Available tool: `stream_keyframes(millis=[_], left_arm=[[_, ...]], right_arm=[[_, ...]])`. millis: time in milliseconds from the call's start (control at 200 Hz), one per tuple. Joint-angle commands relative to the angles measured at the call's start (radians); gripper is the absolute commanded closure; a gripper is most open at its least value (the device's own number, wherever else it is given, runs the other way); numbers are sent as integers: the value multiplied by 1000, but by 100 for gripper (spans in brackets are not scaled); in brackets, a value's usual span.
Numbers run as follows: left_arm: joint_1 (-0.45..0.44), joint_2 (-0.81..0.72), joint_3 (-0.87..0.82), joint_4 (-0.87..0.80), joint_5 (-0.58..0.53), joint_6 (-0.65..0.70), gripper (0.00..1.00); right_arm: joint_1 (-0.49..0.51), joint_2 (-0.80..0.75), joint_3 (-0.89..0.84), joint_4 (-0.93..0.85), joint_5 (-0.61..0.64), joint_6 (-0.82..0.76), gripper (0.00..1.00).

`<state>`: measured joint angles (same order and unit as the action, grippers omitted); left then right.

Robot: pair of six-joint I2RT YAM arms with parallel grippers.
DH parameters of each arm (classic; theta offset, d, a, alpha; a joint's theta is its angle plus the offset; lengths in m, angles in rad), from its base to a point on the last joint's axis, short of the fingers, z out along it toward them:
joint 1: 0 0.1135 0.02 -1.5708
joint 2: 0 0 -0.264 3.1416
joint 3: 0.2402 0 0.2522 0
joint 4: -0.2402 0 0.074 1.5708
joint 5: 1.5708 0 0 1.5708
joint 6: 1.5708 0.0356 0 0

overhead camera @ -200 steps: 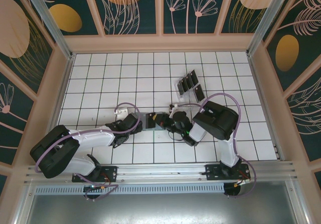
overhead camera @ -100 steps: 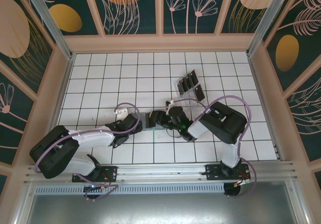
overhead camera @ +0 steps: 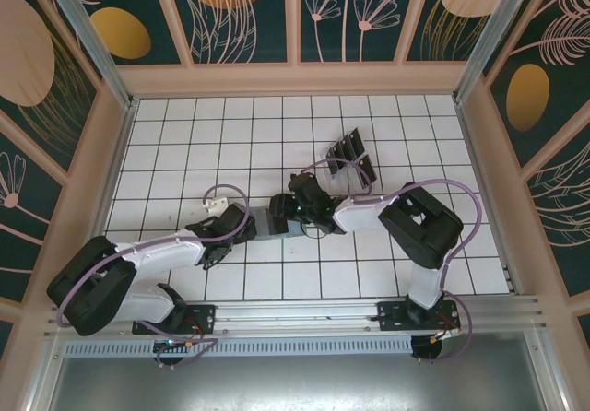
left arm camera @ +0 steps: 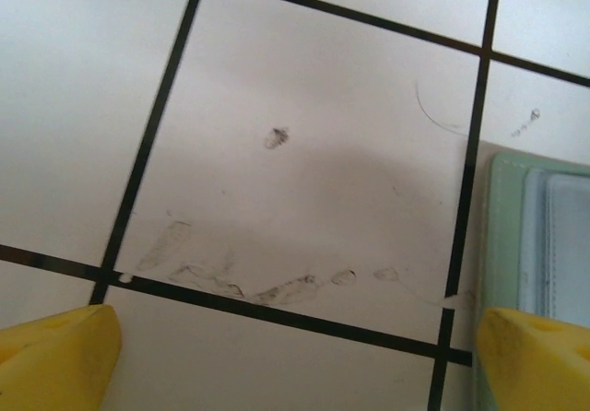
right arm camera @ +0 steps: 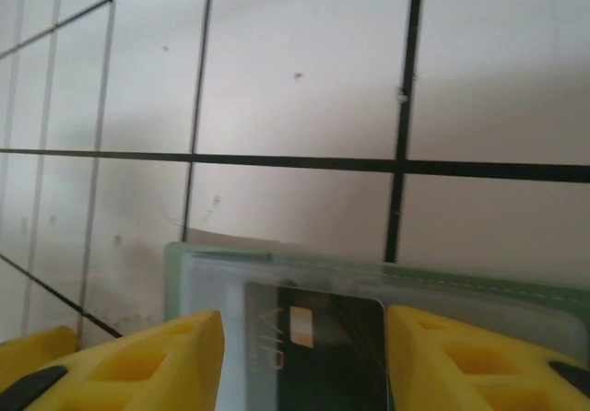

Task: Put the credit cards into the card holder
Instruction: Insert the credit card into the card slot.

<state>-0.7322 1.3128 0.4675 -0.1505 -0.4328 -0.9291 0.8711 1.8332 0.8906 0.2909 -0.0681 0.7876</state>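
The sage-green card holder (overhead camera: 279, 217) lies open on the tiled table between my two grippers. In the right wrist view a dark credit card (right arm camera: 318, 342) with a pale chip sits in the card holder (right arm camera: 212, 256) under its clear sleeve. My right gripper (right arm camera: 304, 356) is open, its yellow fingers (right arm camera: 138, 360) either side of the card with a gap on the left. More credit cards (overhead camera: 347, 150) stand in a clear slotted tray further back. My left gripper (left arm camera: 295, 360) is open, and its right finger (left arm camera: 535, 356) is over the card holder's (left arm camera: 502, 245) edge.
The clear tray (overhead camera: 329, 164) stands just behind my right gripper (overhead camera: 299, 206). My left gripper (overhead camera: 241, 224) lies low on the tiles to the holder's left. Wooden walls enclose the white tiled table (overhead camera: 184, 135).
My right gripper has opened and let go of the card, which now rests in the holder. Its wrist has shifted toward the back left. The left arm has barely moved.
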Motion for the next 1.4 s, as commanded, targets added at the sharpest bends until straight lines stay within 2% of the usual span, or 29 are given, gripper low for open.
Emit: stream_keyframes(millis=[0, 931, 1186, 1391], left_arm=[[16, -21, 10, -43, -4, 13, 1], [22, 48, -62, 71, 58, 7, 1], [21, 11, -63, 53, 56, 6, 2], [21, -37, -59, 12, 63, 6, 1]], right_arm=[[2, -27, 32, -137, 46, -53, 50], [83, 64, 172, -211, 33, -46, 55], [83, -19, 149, -273, 105, -53, 52], [92, -59, 108, -283, 114, -41, 52]])
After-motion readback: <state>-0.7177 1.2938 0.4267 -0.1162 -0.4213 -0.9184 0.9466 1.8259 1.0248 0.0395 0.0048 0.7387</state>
